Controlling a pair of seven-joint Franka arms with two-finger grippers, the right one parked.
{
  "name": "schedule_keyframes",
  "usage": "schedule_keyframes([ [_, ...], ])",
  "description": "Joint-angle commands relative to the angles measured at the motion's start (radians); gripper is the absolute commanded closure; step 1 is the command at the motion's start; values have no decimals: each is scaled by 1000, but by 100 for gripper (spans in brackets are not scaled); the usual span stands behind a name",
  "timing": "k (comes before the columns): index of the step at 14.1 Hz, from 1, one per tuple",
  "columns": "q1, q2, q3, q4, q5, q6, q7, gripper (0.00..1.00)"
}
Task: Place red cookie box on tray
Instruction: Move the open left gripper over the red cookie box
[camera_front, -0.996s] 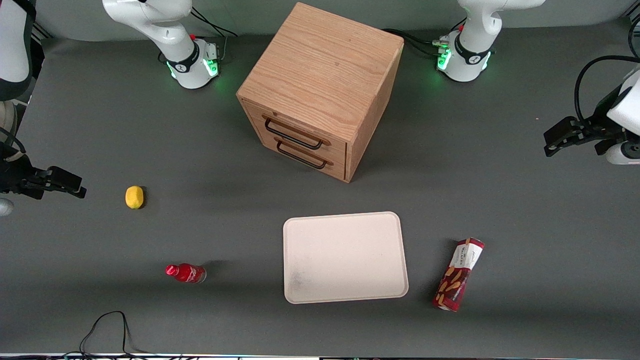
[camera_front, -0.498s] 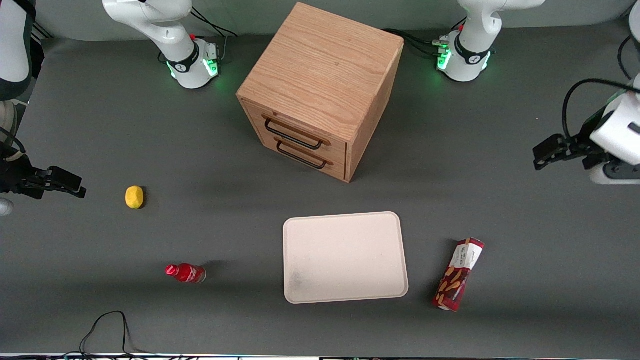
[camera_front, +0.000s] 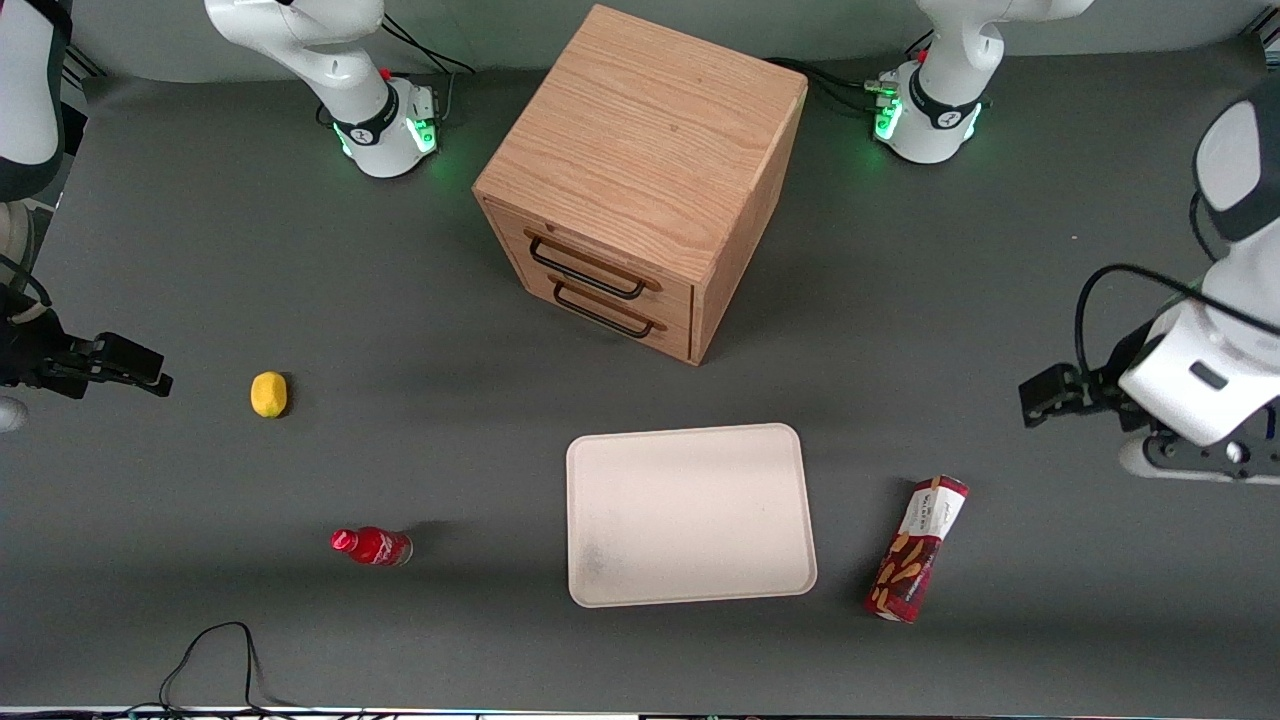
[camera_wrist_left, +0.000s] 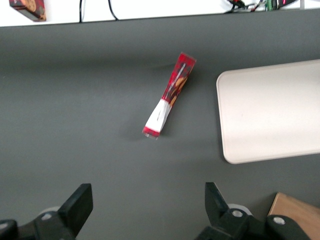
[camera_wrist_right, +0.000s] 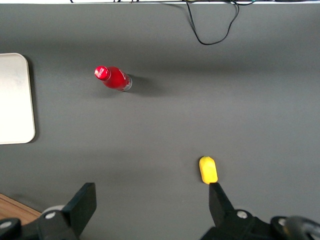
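Note:
The red cookie box (camera_front: 918, 548) lies flat on the dark table beside the tray (camera_front: 690, 515), toward the working arm's end, with its white end pointing away from the front camera. The cream-white tray holds nothing. My left gripper (camera_front: 1045, 395) hangs above the table, farther from the front camera than the box and farther toward the working arm's end. In the left wrist view its two fingers stand wide apart with only bare table between them, so the gripper (camera_wrist_left: 147, 205) is open; the box (camera_wrist_left: 169, 95) and the tray (camera_wrist_left: 270, 110) lie some way off from it.
A wooden two-drawer cabinet (camera_front: 640, 180) stands farther from the front camera than the tray. Toward the parked arm's end are a small red bottle (camera_front: 370, 546) and a yellow lemon (camera_front: 268, 394). A black cable (camera_front: 210, 650) loops at the table's front edge.
The left arm has swung toward the front camera and closer to the cookie box, with the gripper still open. Nothing on the table has moved.

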Motion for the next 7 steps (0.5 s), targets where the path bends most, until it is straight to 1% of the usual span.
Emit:
schedule_keyframes([
  [1,-26,145,10,207,1,-35,-42,0],
  [3,-32,173,15,231,3,-25,-44,0],
  [7,-37,172,9,216,7,1,-34,0],
])
